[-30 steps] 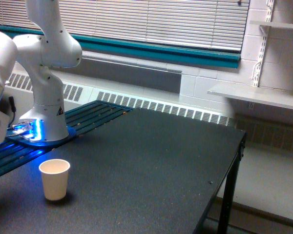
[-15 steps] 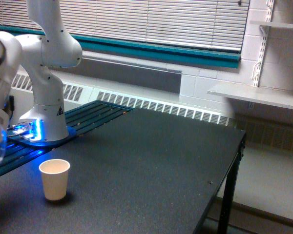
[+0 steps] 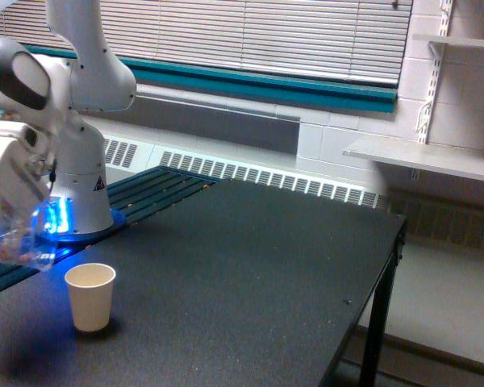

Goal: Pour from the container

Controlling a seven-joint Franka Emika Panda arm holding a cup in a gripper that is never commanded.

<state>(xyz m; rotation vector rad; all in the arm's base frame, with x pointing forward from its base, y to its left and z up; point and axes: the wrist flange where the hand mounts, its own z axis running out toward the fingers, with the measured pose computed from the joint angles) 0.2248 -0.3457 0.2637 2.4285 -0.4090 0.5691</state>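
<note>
The clear plastic container [image 3: 22, 235] hangs at the exterior view's left edge, tilted, its lower end up and to the left of the paper cup. My gripper [image 3: 8, 205] is shut on it; the white hand body covers the fingers. The cream paper cup [image 3: 90, 296] stands upright on the black table [image 3: 250, 274], open mouth up, a short gap below and to the right of the container. Whether anything is flowing from the container cannot be made out.
The arm's white base [image 3: 77, 193] stands on a slatted blue-lit platform [image 3: 145, 193] behind the cup. The table's edge and leg [image 3: 379, 322] are at the exterior view's right. A wall shelf [image 3: 423, 157] hangs beyond it, blinds and a radiator along the back.
The gripper with the clear container has come in from the left edge, moving right toward the paper cup and tilting. The paper cup has not moved.
</note>
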